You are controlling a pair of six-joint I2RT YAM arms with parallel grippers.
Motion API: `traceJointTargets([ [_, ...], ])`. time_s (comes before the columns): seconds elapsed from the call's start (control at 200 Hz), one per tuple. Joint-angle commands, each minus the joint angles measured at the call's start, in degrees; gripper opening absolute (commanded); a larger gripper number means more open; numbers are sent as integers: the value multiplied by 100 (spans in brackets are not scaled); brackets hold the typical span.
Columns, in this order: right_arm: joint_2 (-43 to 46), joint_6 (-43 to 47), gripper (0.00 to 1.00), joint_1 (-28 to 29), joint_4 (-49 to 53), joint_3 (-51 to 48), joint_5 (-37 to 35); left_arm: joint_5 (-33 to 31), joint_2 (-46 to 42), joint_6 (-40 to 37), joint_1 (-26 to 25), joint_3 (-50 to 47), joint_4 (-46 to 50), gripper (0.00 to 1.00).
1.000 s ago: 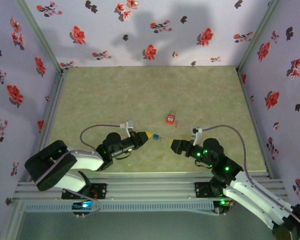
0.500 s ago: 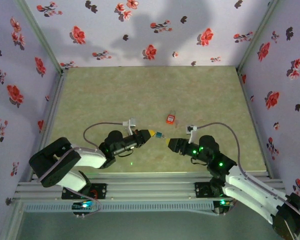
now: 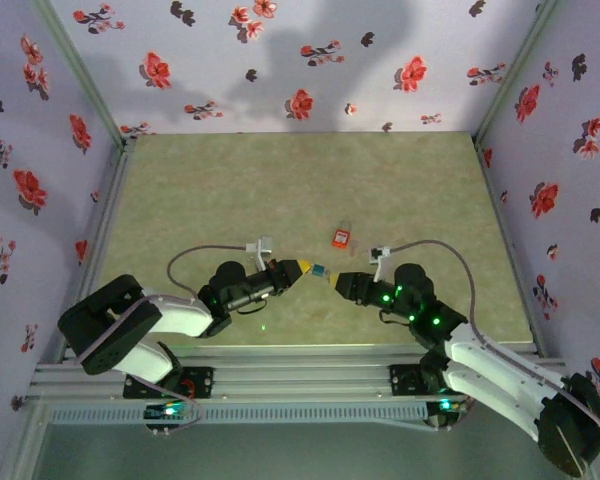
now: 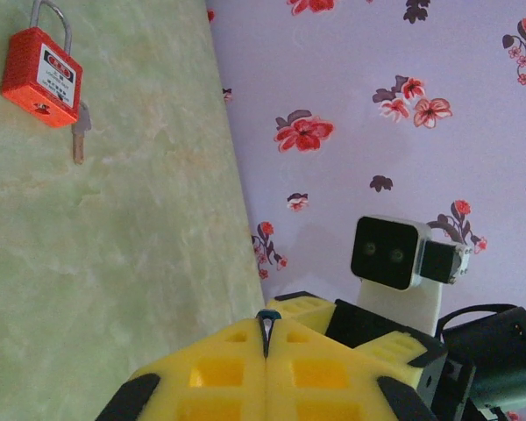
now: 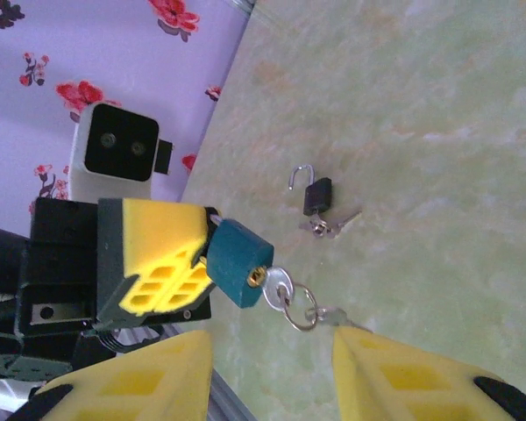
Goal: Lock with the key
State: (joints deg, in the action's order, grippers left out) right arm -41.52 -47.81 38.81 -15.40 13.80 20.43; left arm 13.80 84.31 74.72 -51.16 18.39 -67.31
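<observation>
Right gripper (image 3: 333, 283) slides in, fingers spread, toward the key (image 5: 277, 286) seated in the teal padlock (image 5: 236, 263) that the left gripper (image 3: 304, 268) clamps; turning apparently remains.

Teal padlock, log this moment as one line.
left end effector: shut on teal padlock | key: inserted | right end effector: open, near key

Pale green marbled desk (image 3: 280, 180) enclosed on three sides by lilac walls (image 3: 310, 60) printed with red and dark flowers. Aluminium rails (image 3: 300, 385) border its near edge.
</observation>
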Motion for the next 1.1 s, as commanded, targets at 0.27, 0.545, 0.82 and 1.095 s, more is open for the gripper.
traceJointTargets([
  [0.27, 114, 77, 41, -591, -123, 114, 429, 0, 88, 51, -105, 83, -396, 0],
  [0.545, -23, 51, 40, -664, -360, 55, 583, -14, 172, 69, -180, 200, -435, 0],
  [0.82, -79, 70, 39, -717, -363, -51, 471, -243, 122, -5, -193, 97, -449, 0],
  [1.095, -136, 35, 38, -743, -432, -211, 323, -545, 82, -17, -211, -400, -556, 0],
])
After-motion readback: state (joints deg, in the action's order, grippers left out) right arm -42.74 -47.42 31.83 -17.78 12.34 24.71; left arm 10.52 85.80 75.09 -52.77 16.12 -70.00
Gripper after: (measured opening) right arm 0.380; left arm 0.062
